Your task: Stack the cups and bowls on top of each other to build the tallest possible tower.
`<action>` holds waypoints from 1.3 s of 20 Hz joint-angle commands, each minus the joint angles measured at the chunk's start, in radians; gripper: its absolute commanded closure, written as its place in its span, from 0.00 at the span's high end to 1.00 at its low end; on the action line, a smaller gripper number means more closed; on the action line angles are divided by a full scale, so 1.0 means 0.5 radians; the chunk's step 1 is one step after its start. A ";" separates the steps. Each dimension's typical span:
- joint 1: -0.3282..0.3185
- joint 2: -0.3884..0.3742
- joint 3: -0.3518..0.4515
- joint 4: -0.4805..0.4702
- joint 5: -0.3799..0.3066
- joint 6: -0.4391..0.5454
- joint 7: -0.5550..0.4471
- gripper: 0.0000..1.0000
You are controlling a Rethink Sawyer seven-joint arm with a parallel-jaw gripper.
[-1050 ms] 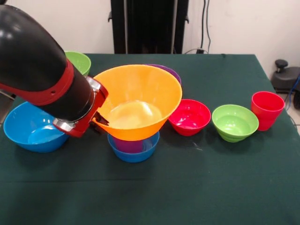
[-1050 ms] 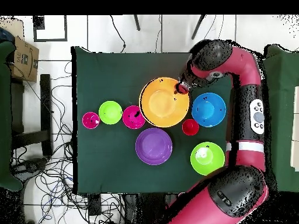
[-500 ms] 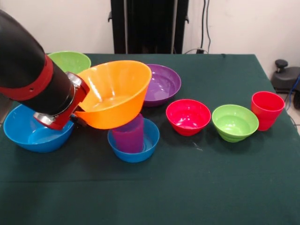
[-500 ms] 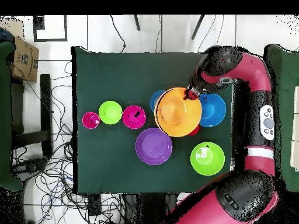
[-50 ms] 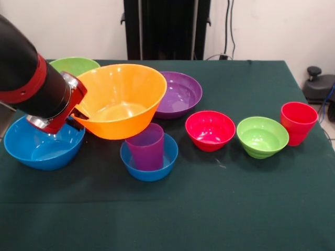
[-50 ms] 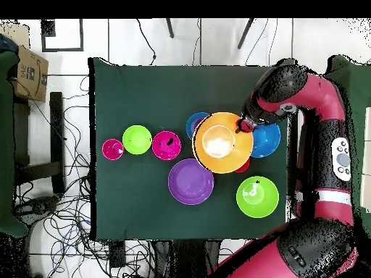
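Nearest you: 1 purple cup (image 5: 145,148) standing in the small blue bowl (image 5: 149,162). Behind it: yellow bowl (image 5: 120,99), aloft and tilted, light, glossy, slippery; gripper (image 5: 78,113) pinches its thin rim — best hold.

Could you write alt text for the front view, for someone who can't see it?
A red and black robot arm's gripper holds a large orange-yellow plastic bowl by its rim, above a green table. Below stands a purple plastic cup in a small blue bowl.
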 commanded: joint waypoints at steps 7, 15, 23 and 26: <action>0.032 -0.012 -0.101 0.205 0.028 0.086 -0.432 0.00; 0.073 -0.075 -0.080 0.215 0.081 0.153 -0.373 0.00; 0.107 -0.083 -0.073 0.193 0.087 0.134 -0.380 0.00; 0.122 -0.073 -0.072 0.144 0.077 0.154 -0.414 0.00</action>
